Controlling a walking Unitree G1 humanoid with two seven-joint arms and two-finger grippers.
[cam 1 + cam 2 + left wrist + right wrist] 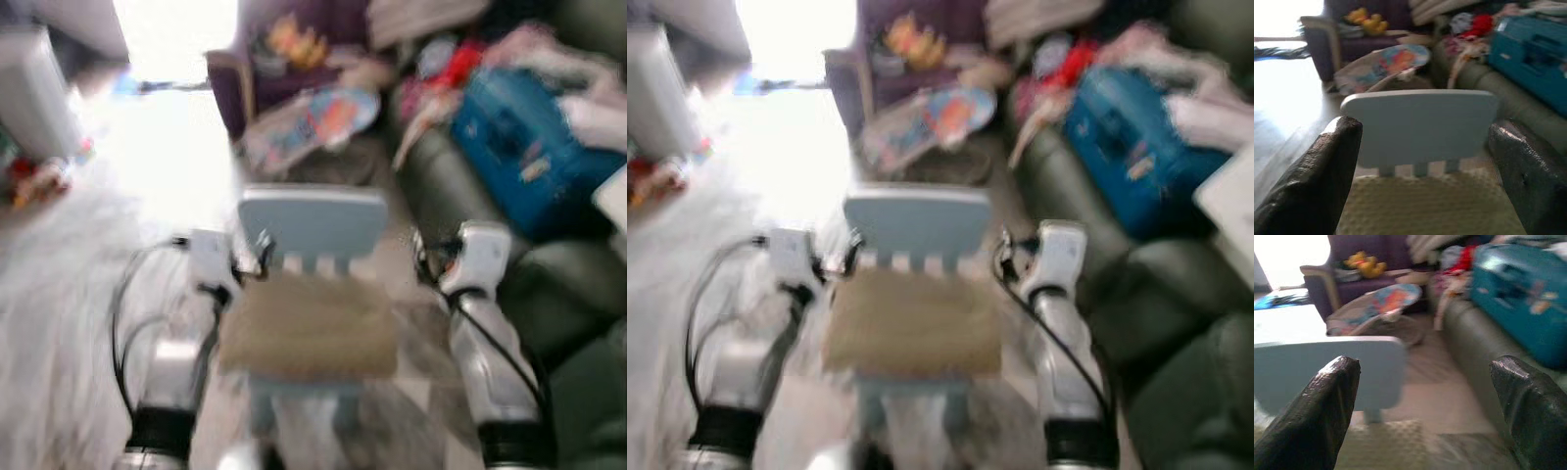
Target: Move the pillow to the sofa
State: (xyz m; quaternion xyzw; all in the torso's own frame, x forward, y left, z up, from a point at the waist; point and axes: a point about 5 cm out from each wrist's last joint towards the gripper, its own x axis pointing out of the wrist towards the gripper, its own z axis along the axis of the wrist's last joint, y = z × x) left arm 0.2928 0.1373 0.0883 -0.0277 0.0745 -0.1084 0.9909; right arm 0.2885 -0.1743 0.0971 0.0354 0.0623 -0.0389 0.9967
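Resting on pale-blue chair (313, 223) — tan pillow (312, 326), tools flanking.

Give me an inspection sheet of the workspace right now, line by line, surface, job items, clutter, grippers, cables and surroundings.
Surface: small pale blue chair directly ahead on a grey floor.
Job's things: tan pillow lies flat on the chair seat; dark green sofa stands to the right.
Clutter: blue case and mixed clothes piled on the sofa.
Grippers: left gripper open, beside the chair's left edge; right gripper open, off the chair's right edge.
Cables: black cables loop along both arms.
Surroundings: purple armchair with yellow toys, baby bouncer; head views blurred.
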